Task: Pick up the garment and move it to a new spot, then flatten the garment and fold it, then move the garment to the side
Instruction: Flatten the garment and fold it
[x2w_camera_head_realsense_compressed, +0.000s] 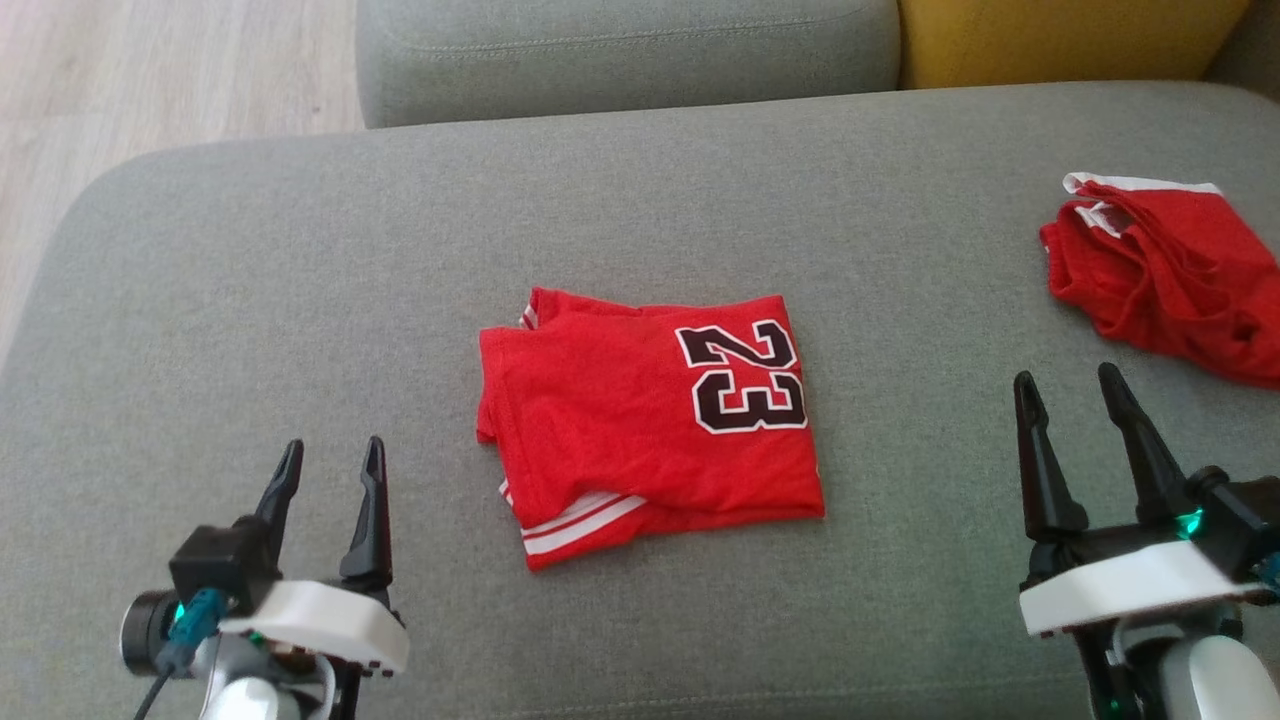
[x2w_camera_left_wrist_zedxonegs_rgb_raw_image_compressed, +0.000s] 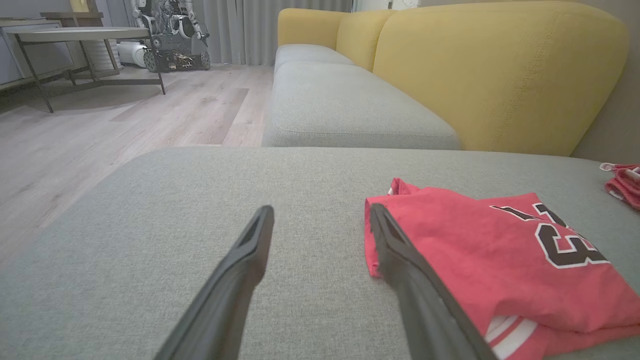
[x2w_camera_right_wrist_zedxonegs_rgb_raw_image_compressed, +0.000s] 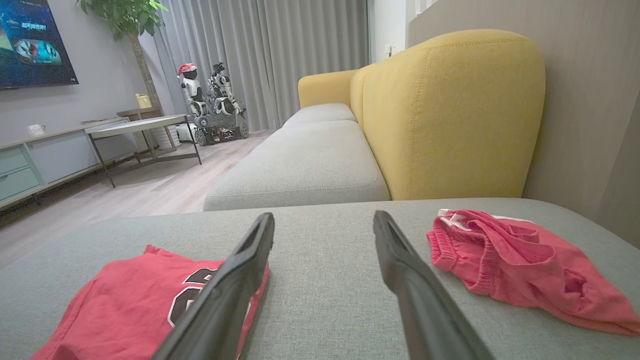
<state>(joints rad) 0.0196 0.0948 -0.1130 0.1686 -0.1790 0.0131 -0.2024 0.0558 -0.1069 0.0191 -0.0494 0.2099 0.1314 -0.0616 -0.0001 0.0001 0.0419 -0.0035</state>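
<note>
Seat: a broad grey woven sofa cushion (x2w_camera_head_realsense_compressed: 300, 300) is serving as the work surface. A yellow upholstered backrest (x2w_camera_head_realsense_compressed: 1050, 40) is rising behind it, and pale wood flooring (x2w_camera_head_realsense_compressed: 150, 70) is showing off its far left corner.

Garment: a red jersey with a black, white-edged "23" (x2w_camera_head_realsense_compressed: 650, 420) is lying near the middle of the cushion. It is sitting as a compact, roughly square packet, with a white-striped hem peeking out along its near edge. The layers are resting flat on one another with only slight ripples, so the fold is looking finished. Judged from that, the step in hand is probably moving the packet to the side.

Left gripper (x2w_camera_head_realsense_compressed: 333, 445): its two long dark fingers are standing apart and gripping nothing. It is hovering low over bare cushion just left of the jersey's near corner. In the left wrist view the inner finger is lining up with the jersey's edge, a fair place from which to slide under the stack.

Right gripper (x2w_camera_head_realsense_compressed: 1065, 375): its fingers are likewise spread and empty. It is hanging over bare fabric between the jersey and a crumpled pair of red shorts with white trim (x2w_camera_head_realsense_compressed: 1160, 270), touching neither.

Reading: the two grippers are flanking the packet at matching height, which is suggesting a two-sided lift that keeps the layers together. The shorts are occupying the far right edge, so the open left side is looking like the easier place to put the jersey.
</note>
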